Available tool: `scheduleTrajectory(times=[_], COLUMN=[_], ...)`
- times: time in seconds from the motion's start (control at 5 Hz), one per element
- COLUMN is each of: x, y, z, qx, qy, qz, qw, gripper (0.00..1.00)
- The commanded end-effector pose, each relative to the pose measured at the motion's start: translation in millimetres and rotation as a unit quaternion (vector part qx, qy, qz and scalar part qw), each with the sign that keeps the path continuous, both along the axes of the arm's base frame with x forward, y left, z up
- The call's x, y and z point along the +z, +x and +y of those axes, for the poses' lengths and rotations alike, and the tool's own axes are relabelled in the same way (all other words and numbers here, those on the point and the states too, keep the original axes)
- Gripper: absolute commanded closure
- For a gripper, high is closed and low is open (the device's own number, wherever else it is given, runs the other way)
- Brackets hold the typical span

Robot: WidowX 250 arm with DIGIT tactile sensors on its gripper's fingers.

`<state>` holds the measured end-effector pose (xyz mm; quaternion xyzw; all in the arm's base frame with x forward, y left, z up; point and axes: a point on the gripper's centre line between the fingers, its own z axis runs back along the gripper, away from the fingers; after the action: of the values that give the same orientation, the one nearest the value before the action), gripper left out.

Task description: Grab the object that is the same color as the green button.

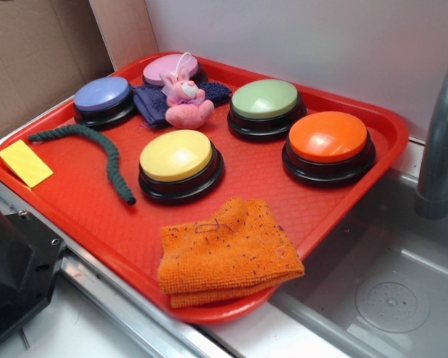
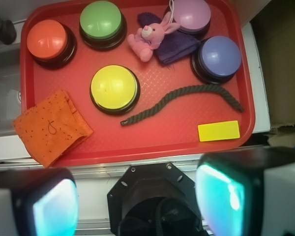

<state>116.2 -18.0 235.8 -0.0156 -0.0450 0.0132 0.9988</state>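
The object, a dark green twisted rope [image 1: 110,158] [image 2: 177,93], lies curved on the left part of the red tray [image 1: 97,216] [image 2: 167,132], between the blue and yellow buttons. The pale green button [image 1: 265,99] [image 2: 101,18] sits at the tray's far side. In the wrist view my gripper [image 2: 137,201] is open, its two fingers [image 2: 51,209] spread wide, with nothing between them. It hovers high above the robot's black base, short of the tray's near edge and well away from the rope. The gripper does not show in the exterior view.
On the tray are a yellow button [image 1: 176,156], an orange button [image 1: 328,138], a blue button [image 1: 102,95], a pink button [image 1: 169,69], a pink bunny [image 1: 185,101] on a dark blue cloth, an orange cloth [image 1: 224,253] and a yellow block [image 1: 25,162]. A sink and faucet [image 1: 440,142] lie right.
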Motion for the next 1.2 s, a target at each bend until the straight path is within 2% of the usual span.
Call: scheduleTrajectory(times=[0.0, 0.2, 0.4, 0.6, 0.8, 1.0], x=[0, -13, -33, -62, -89, -119], y=[0, 17, 35, 55, 60, 64], z=[0, 7, 17, 37, 50, 65], qx=[0.0, 0.067, 0.114, 0.188, 0.279, 0.35], qy=[0.0, -0.024, -0.03, -0.027, -0.041, -0.029], qz=[0.0, 0.005, 0.014, 0.031, 0.02, 0.018], qw=[1.0, 0.997, 0.993, 0.981, 0.959, 0.936], gripper=[0.0, 0.0, 0.0, 0.0, 0.0, 0.0])
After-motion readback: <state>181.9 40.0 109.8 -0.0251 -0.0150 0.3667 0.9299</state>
